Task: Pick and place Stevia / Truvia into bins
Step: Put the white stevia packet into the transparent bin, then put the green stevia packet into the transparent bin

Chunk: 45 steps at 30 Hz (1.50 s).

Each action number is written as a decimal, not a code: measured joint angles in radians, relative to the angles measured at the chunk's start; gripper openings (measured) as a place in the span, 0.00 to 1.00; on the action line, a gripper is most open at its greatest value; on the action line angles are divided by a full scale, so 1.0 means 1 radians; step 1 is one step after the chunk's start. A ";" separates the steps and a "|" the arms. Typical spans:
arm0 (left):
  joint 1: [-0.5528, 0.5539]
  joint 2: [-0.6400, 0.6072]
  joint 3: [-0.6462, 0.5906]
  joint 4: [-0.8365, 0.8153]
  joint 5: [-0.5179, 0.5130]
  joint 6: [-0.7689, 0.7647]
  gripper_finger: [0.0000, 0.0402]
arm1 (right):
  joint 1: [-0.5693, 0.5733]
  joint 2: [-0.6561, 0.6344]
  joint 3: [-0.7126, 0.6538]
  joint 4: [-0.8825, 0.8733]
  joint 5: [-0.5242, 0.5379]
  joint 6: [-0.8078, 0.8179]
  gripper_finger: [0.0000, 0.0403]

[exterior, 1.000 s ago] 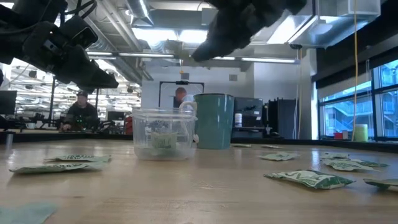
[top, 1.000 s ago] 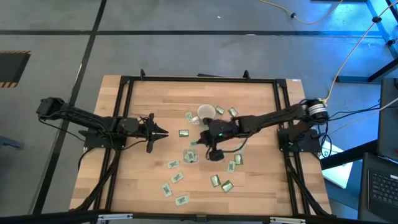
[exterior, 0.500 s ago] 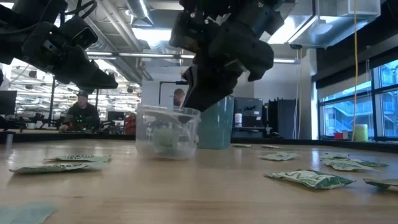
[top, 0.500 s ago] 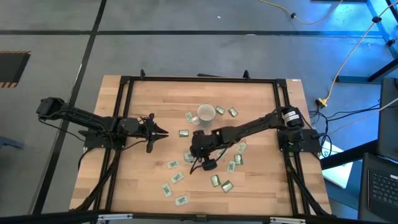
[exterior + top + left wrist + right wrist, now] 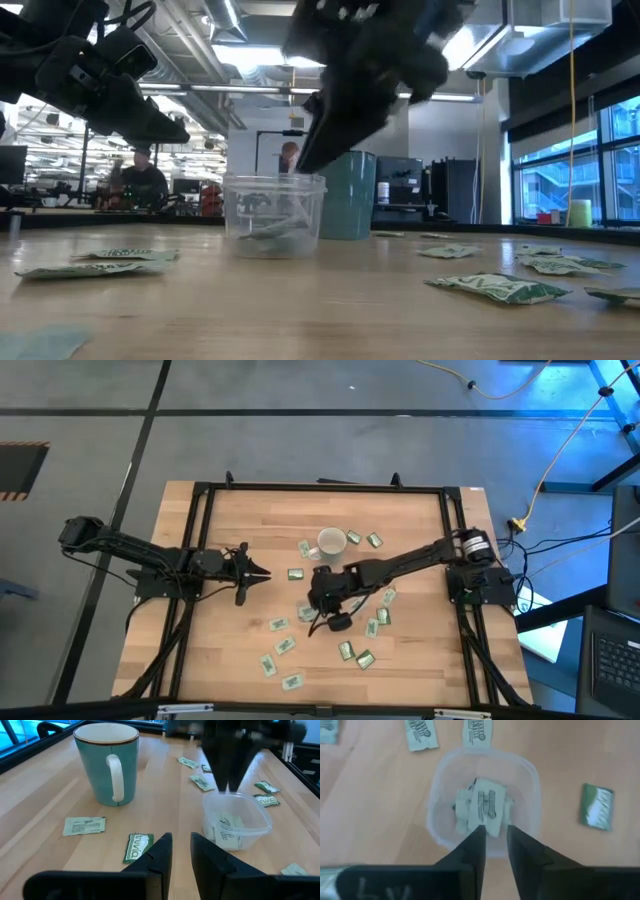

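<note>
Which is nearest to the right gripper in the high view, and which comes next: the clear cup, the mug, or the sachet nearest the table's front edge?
1. The clear cup, directly beneath the right gripper, near the table's middle.
2. The mug, farther back toward the rear edge.
3. The front sachet, farthest, by the front edge, toward the left arm's side.

We find the table [image 5: 230, 530] to be pale wood with a visible grain and a smooth, faintly sheened finish, framed by matt black metal rails [image 5: 320, 488]. The cup [image 5: 485, 800] is thin clear plastic, glossy, slightly cloudy at the walls. The sachets [image 5: 84, 826] look like printed paper, mostly matt, lightly crinkled. The mug [image 5: 107, 764] is glazed teal ceramic, glossy. Both grippers, left [image 5: 181, 851] and right [image 5: 494, 845], show dark, matt, hard plastic fingers.
</note>
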<state>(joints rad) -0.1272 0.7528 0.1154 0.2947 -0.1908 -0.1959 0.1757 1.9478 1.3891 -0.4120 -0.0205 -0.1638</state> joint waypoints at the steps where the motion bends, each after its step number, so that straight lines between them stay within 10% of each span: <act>1: 0.000 0.000 0.000 0.000 0.000 0.000 0.16 | 0.000 -0.023 -0.001 -0.026 0.000 0.002 0.23; 21: 0.035 0.103 0.117 -0.023 -0.042 0.130 0.25 | -0.001 -0.738 -0.742 0.397 0.111 0.298 0.26; 45: 0.177 0.776 0.353 -0.062 0.066 0.202 0.22 | -0.002 -0.797 -0.873 0.514 0.191 0.317 0.26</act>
<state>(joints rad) 0.0499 1.5284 0.4685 0.2328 -0.1252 0.0059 0.1741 1.1503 0.5163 0.1023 0.1708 0.1535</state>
